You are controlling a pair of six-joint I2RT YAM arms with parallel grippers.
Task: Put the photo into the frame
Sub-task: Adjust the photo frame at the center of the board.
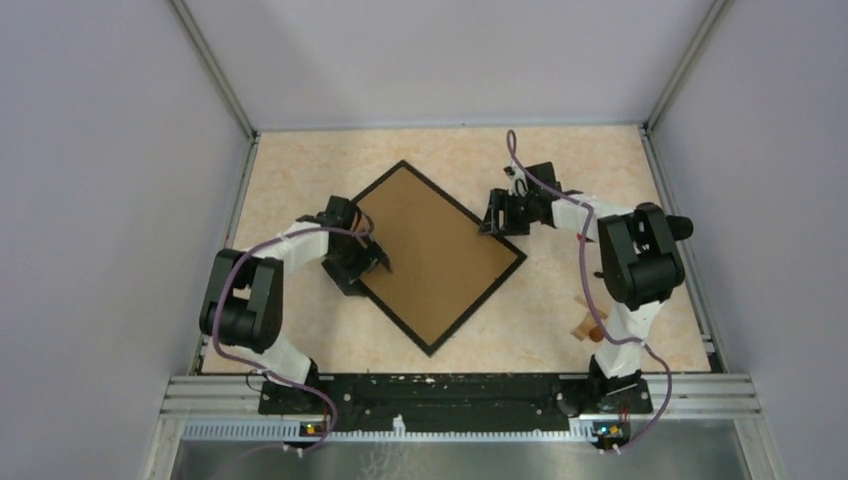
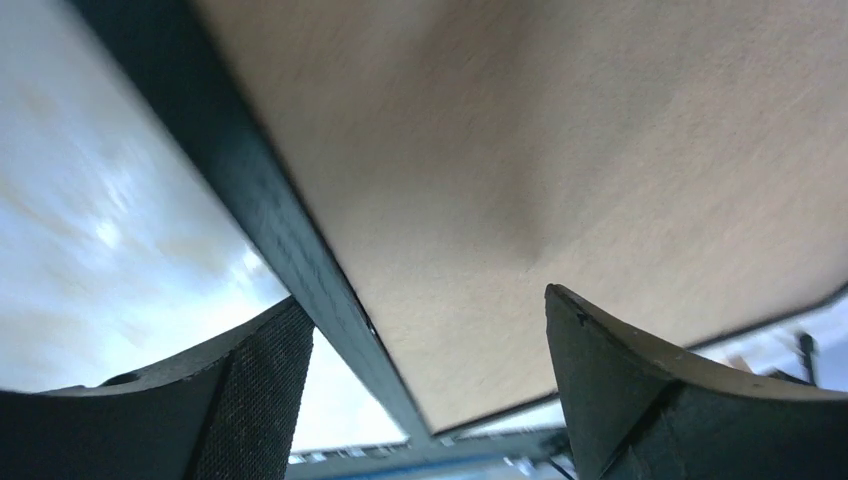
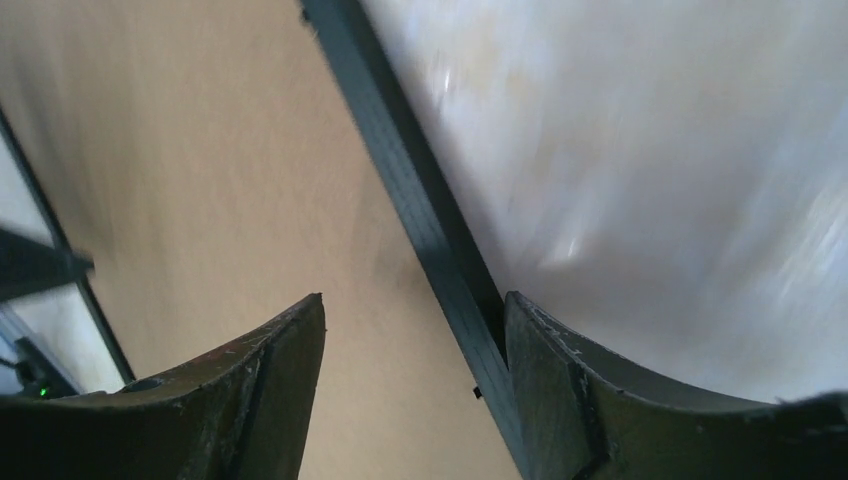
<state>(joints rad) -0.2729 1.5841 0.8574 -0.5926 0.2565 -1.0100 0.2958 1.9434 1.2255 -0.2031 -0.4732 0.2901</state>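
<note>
Roughly centred on the table [image 1: 300, 170]: one frame [image 1: 440, 255], lying flat, turned corner-on like a diamond, brown backing board up, thin black border all round.

Count: one frame, two grippers, a small cluster of wooden pieces [image 1: 588, 320] beside the right arm's base; their number is unclear.

Left gripper [image 1: 372, 255] sits at the frame's left edge, jaws apart, straddling the border [image 2: 270, 220], clamping nothing.

Right gripper [image 1: 495, 222] sits at the upper-right edge, jaws apart, the border [image 3: 410, 190] running between them, close against one finger [image 3: 560, 380].

Bare tabletop lies along the far side.
</note>
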